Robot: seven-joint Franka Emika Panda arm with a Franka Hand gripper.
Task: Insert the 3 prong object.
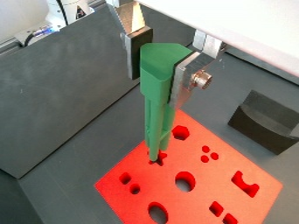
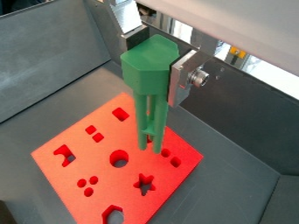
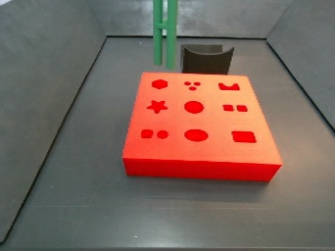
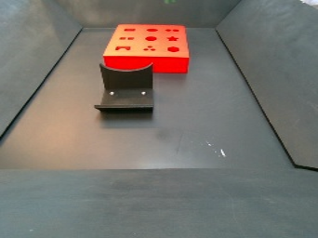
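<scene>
Peg, 3 prong object (image 1: 158,96), hung upright over red board (image 3: 197,157), lower tips near board's far edge, toward 11 o'clock in side view. Contact with board unclear. Step judged: alignment before insertion; next move called for centring prongs on three-dot hole (image 3: 194,85), then straight descent. Gripper (image 2: 163,74) above board, closed onto peg's thick upper end. Fixture (image 4: 125,88) stood apart.

Two-finger gripper (image 1: 162,66) visible in both wrist views (image 2: 158,63), pointing down. Flat silver finger plate (image 1: 184,77) pressed against one side of the long bright green ridged plastic peg (image 1: 156,114), held upright. Jaws closed on it. Gripper itself out of frame in both side views.
</scene>
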